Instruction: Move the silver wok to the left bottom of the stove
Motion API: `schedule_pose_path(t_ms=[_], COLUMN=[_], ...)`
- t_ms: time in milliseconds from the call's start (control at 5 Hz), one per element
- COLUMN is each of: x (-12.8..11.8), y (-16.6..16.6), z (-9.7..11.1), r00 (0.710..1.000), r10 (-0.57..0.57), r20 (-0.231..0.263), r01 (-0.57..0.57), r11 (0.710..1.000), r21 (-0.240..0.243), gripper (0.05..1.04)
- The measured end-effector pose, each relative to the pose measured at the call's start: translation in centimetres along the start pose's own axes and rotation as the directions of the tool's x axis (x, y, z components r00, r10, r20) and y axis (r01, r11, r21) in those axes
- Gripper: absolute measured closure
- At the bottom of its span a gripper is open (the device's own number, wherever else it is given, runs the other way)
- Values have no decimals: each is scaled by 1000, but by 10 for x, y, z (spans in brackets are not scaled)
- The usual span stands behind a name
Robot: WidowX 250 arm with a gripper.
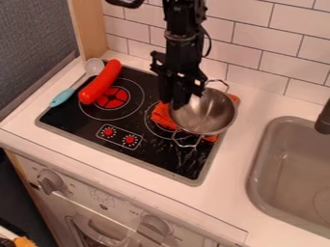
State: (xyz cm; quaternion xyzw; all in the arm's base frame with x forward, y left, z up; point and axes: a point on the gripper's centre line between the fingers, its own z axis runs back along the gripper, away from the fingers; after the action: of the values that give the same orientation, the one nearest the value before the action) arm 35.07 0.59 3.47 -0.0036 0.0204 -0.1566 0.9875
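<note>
The black gripper (177, 99) hangs down from the top edge, over the right part of the stove, at the left rim of the silver wok (209, 113). Its lower end overlaps that rim in the view; whether it holds the metal cannot be made out. The wok rests tilted on an orange cloth (161, 116) near the stove's right edge, its wire handles pointing to the back and the front. Black and flat, the stove (90, 137) has its control knobs drawn at the front middle.
On the stove's left burner lies a red sausage-like toy (101, 83). Left of it, a spoon with a blue handle (62, 97) lies along the stove's edge. A grey sink (264, 154) with a dark faucet (323, 120) is at the right, and a tiled wall (254, 46) stands behind.
</note>
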Motion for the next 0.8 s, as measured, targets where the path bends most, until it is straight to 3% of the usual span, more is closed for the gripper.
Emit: schedule_pose_path(t_ms=[200, 400, 800], x=[-2, -5, -3], y=[0, 3, 4], z=[-5, -12, -12], r00=[1000, 999, 1000], r10=[-4, 7, 11], r20=[-21, -37, -26], r01=[4, -8, -12], r11=[1000, 1000, 1000], r21=[-9, -19, -23], gripper=[249, 144, 733])
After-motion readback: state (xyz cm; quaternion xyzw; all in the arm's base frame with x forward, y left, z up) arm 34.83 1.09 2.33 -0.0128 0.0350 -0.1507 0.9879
